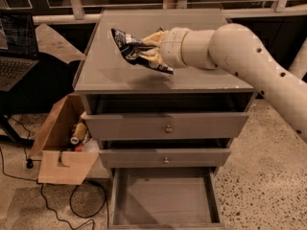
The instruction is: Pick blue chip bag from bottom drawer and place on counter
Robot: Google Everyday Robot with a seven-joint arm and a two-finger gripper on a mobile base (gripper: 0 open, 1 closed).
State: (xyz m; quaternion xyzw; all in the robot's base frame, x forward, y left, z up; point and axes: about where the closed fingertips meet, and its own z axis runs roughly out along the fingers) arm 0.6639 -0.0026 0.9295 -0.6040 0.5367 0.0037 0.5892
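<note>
Grey table (201, 78) is lying under the hand (147, 56), which is pinching the blue chip bag (125, 44), already out of the bottom drawer (163, 200) far below; only setting down is remaining.

Matt smooth counter (201, 76) under gripper (152, 53) w/ glossy crinkled-foil blue chip bag (126, 44) clamped; arm (240, 51) smooth plastic.

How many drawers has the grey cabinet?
3, stacked: top drawer, middle drawer, and bottom drawer pulled out. The end effector holds the blue chip bag over the counter.
</note>
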